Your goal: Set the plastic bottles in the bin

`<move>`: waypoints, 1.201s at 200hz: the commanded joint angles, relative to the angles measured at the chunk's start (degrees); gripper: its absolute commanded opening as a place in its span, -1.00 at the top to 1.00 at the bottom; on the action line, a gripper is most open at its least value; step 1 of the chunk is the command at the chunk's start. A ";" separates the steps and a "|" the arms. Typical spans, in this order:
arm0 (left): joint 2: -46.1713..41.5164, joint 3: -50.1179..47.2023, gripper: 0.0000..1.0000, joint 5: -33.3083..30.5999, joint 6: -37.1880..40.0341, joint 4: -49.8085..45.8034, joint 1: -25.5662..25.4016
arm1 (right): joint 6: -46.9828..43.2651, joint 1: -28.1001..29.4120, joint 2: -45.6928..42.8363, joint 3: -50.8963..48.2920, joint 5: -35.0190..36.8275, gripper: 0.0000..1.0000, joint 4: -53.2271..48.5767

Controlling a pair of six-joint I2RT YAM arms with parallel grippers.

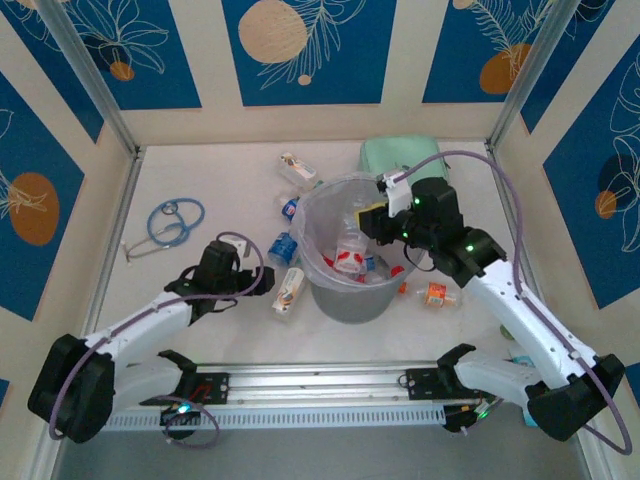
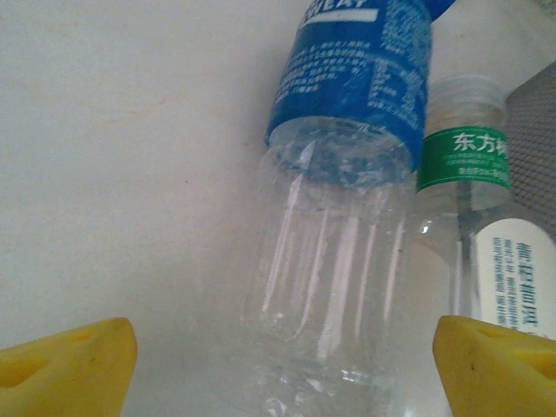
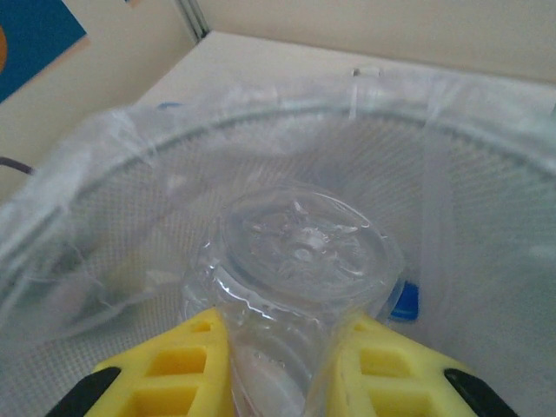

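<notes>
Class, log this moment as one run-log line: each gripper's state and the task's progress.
left gripper: open, aimed at blue-label bottle | right gripper: shut on clear bottle above bin | task: orange-label bottle and others on table

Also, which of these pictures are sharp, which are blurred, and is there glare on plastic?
Top view: even light, sharp, with soft shadows beside the bin. Left wrist view: white glare streaks on the blue-label bottle; the yellow fingers are blurred. Right wrist view: hazy, the bag looks milky, the clear bottle is in fair focus.
</notes>
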 commanded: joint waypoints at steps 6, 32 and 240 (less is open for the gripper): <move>1.90 -0.47 -0.75 0.75 -0.83 2.16 0.21 | 0.79 1.31 -0.51 -3.74 -0.15 0.74 7.76; 3.17 -1.03 -0.73 0.71 -1.24 3.83 0.21 | 2.24 1.75 -0.03 -8.47 -0.47 0.75 11.56; 6.47 -3.16 -0.61 -1.23 -1.71 6.08 0.21 | -0.93 3.23 -3.74 3.36 5.79 -0.45 -2.42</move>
